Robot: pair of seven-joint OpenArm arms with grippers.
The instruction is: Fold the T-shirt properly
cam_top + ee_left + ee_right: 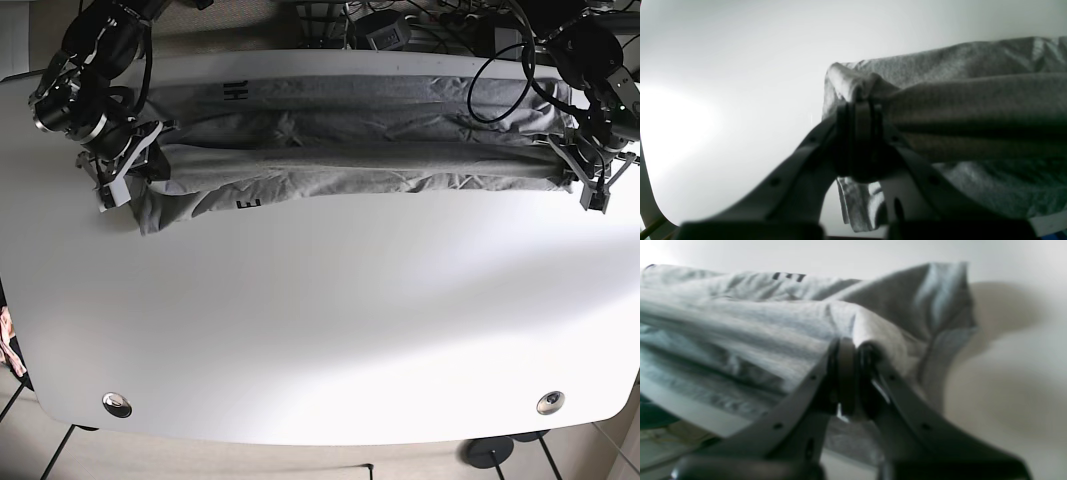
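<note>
Your left gripper is pinched tight on one end of the gray T-shirt, and your right gripper is pinched tight on the other end, so the shirt is stretched long between them at the far side of the white table. It looks like the shirt is bunched into a long strip but not yet a neat small fold, so most of the folding seems left to do. You have lots of bare table in front of the shirt, but the far edge is close behind it.
</note>
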